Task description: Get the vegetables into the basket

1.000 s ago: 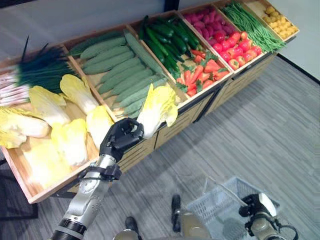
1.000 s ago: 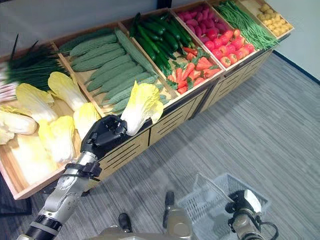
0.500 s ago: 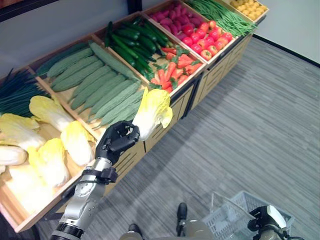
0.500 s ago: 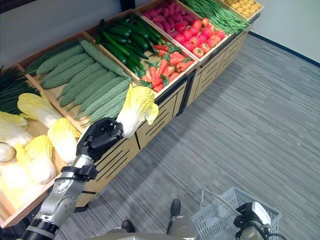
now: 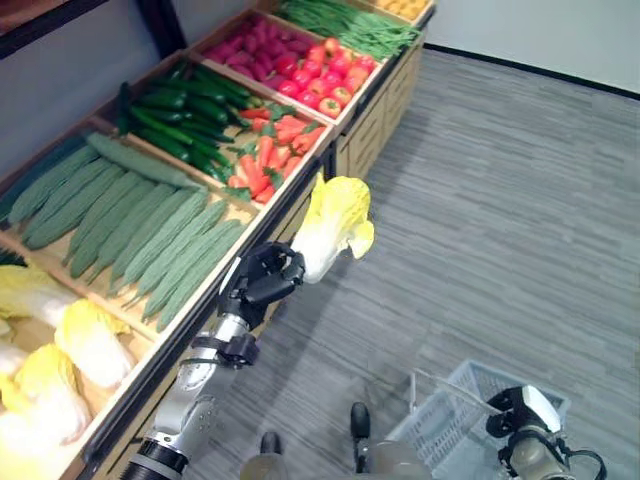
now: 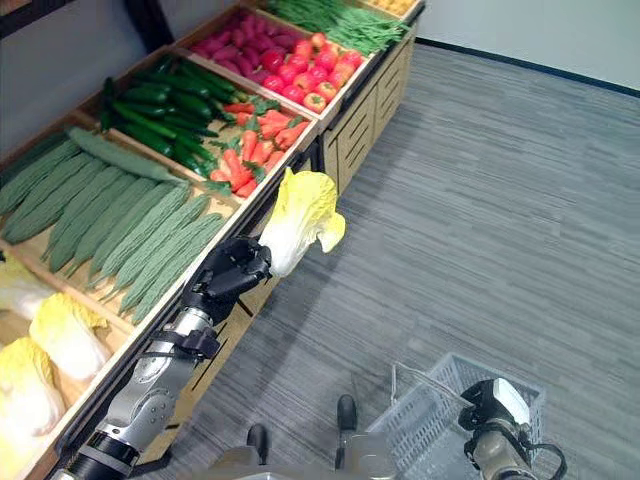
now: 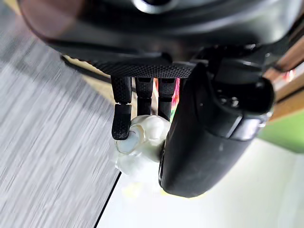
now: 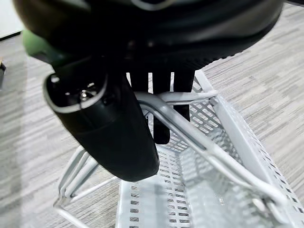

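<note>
My left hand (image 5: pixel 262 285) is shut on the white stem of a yellow napa cabbage (image 5: pixel 335 225), held in the air just off the front edge of the wooden stand, leaves pointing up and away. In the left wrist view the fingers (image 7: pixel 122 118) curl round the pale stem of the cabbage (image 7: pixel 142 145). A pale grey plastic basket (image 5: pixel 455 425) hangs low at the right, above the floor. In the right wrist view my right hand (image 8: pixel 118 128) is shut on the basket's handle (image 8: pixel 190 118), and the basket (image 8: pixel 237 156) looks empty.
A long wooden display stand (image 5: pixel 365 115) runs along the left, with bins of cabbages (image 5: pixel 60 350), ridged green gourds (image 5: pixel 130 225), cucumbers (image 5: pixel 175 110), carrots (image 5: pixel 265 150), red tomatoes (image 5: pixel 320 80) and green beans (image 5: pixel 350 25). Grey plank floor (image 5: pixel 500 220) lies to the right.
The camera has swung, so the stand slid to the left. My left hand carried the cabbage off the stand's edge towards the floor side. The basket stays low at the right.
</note>
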